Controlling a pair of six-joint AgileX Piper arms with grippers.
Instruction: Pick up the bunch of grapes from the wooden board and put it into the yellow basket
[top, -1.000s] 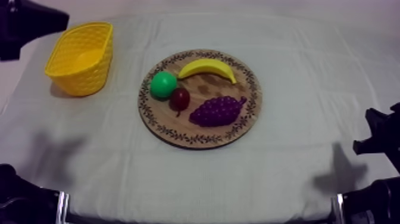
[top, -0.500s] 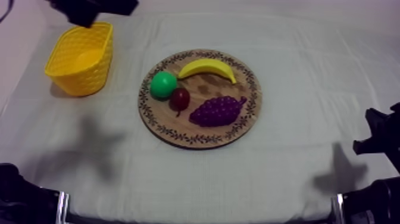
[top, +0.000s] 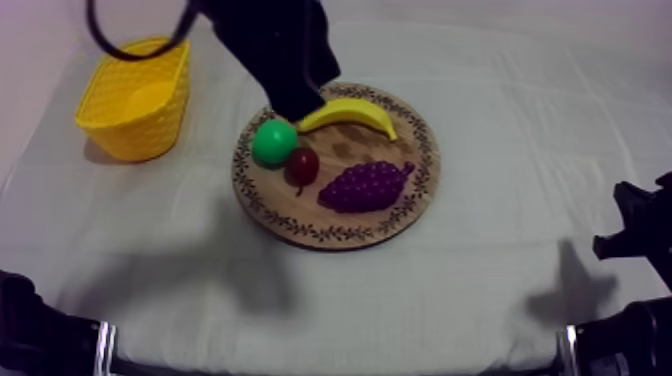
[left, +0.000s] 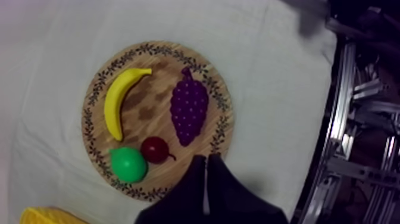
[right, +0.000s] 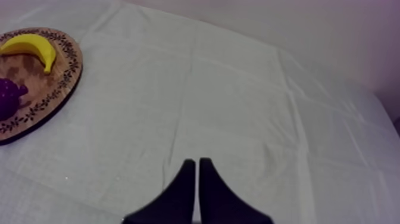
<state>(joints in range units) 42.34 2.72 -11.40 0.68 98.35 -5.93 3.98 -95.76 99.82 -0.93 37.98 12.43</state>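
purple bunch of grapes (top: 365, 186) lies on the near-right part of the board, nothing gripping it, well apart from the basket.

the grey-white clothed worktop (top: 500, 290) carries the round wooden board with a patterned rim (top: 330, 237) in the middle and the yellow woven basket (top: 150, 140) at the far left, standing empty. my left gripper (left: 206, 159) hangs over the board's edge by the small red fruit, its fingers (left: 195, 182) pressed together into a narrow wedge on nothing. my right gripper (right: 196, 162) rests low at its own side over bare cloth, fingers (right: 186, 179) likewise clenched on nothing. on the board also lie a curved yellow banana (top: 350, 112), a round green fruit (top: 274, 141) and a small red fruit (top: 303, 163), which is just beside the grapes.

the step in hand, as i judge it, is the approach. i'd spread the left fingers before descending, shift across until they straddle the bunch over its narrow width, and come straight down, keeping clear of the red fruit so it isn't nudged.

against half a second ago, the left arm has swung from above the basket to over the board's far-left part; the fruit, basket and right arm are unchanged.
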